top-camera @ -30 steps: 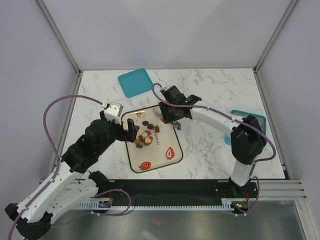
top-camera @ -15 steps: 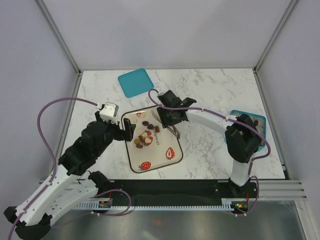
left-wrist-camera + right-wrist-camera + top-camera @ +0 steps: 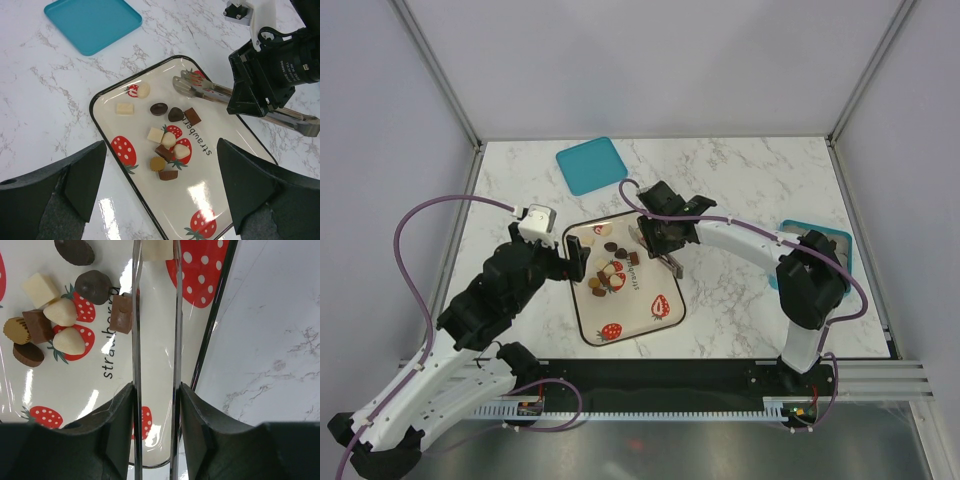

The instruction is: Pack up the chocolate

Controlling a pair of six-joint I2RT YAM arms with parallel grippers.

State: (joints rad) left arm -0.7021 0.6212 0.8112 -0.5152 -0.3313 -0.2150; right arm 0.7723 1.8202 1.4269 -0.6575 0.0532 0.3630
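Chocolate (image 3: 162,152): eleven small pieces are counted in the left wrist view, all lying on a cream rectangular tray (image 3: 225,150) with a black rim and red strawberry prints. A round cream piece and a white block are set toward the far left corner. A dark oval, a dark heart and a brown square are ranged in a row at mid-tray. Six more, white, cream, brown and tan, are bunched just below. In the top external view they are reduced to specks.

Right gripper (image 3: 156,390): its fingers are clamped from outside on the two arms of metal tongs (image 3: 210,92), and the arms stand apart. In the right wrist view the tips are cut off by the upper edge, where a cream piece shows between the arms. In the left wrist view the tips are seen over the tray's far part.

Left gripper (image 3: 161,145): its fingers are spread wide with nothing held, over the tray's far left side.

Teal flat square lid (image 3: 592,165): it is laid on the white marbled table (image 3: 750,180) beyond the tray.

Teal container (image 3: 835,240): it is shown only in the top external view, at the right, partly hidden by the right arm.
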